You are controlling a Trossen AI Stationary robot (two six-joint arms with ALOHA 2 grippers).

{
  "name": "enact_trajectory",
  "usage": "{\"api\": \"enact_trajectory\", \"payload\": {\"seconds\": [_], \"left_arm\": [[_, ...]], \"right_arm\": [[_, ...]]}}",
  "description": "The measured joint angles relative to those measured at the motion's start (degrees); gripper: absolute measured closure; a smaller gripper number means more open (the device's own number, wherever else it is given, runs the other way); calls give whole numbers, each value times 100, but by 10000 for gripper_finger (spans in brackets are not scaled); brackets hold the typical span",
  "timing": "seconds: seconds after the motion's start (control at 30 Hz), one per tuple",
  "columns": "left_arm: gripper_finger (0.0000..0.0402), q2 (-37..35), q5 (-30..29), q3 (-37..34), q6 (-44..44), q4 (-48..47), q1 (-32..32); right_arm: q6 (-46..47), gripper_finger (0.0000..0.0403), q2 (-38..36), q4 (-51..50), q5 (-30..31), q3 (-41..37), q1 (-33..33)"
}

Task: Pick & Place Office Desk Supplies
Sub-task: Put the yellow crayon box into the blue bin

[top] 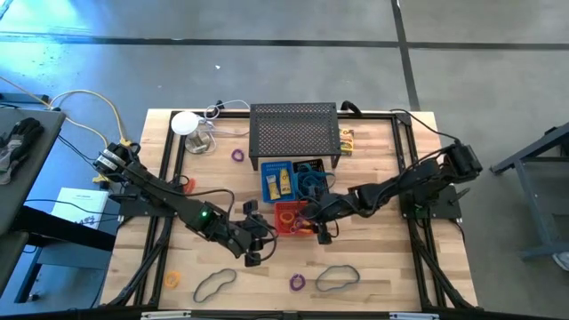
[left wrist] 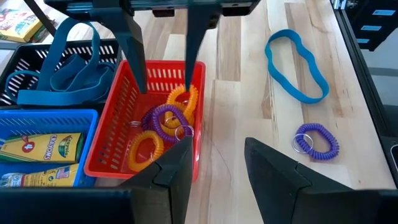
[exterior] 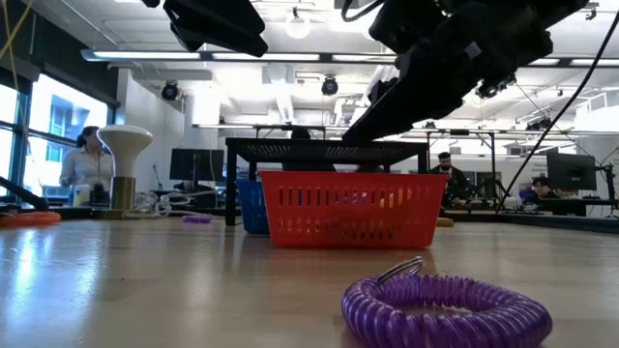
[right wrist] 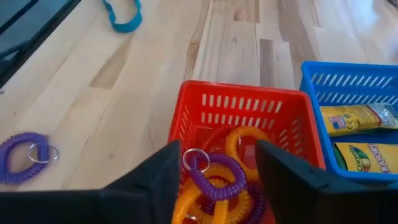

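Observation:
The red bin [right wrist: 239, 99] holds orange rings [right wrist: 245, 138] and purple rings [right wrist: 217, 171]. My right gripper [right wrist: 217, 177] hangs open over this bin [top: 284, 210]. In the left wrist view its two fingers [left wrist: 134, 56] point down into the bin, on either side of the rings there. My left gripper [left wrist: 217, 168] is open with nothing between its fingers, above the table just at the near left of the red bin [left wrist: 115, 115]. On the table near the front edge lie a purple ring [left wrist: 316, 140] and a blue looped cord [left wrist: 297, 65].
A blue bin [top: 277, 180] with yellow boxes and a black bin [top: 309, 178] with blue cords stand behind the red one, in front of the black mesh rack [top: 295, 133]. Another dark loop [top: 214, 283] and an orange ring [top: 172, 279] lie front left. A white lamp [top: 185, 124] stands far left.

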Motion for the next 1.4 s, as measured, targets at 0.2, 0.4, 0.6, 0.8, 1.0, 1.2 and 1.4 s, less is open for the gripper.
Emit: {"api": "enact_trajectory", "payload": {"seconds": [0.2,0.4,0.6,0.8,1.0,1.2,1.4], "left_arm": [[260,0,0,0,2,-29,0],[260,0,0,0,-1,-55,0],[260,0,-2,0,-24,-70,-29],[260,0,-4,0,-28,-36,-17],[260,0,-3,0,-39,-17,-17],[260,0,-4,0,-39,-21,-17],[260,0,-4,0,-39,-24,-17]], "right_arm": [[-49,173,-408,-987,-43,130,76],[413,181,-1296,-3201,586,382,150],[1745,195,-2005,-5587,1666,435,-52],[2103,205,-2076,-6466,2526,247,-860],[968,211,-1922,-5695,2499,-180,-2048],[-68,210,-1875,-4886,2471,-256,-2941],[-583,210,-1877,-4363,2302,-268,-3668]]}}
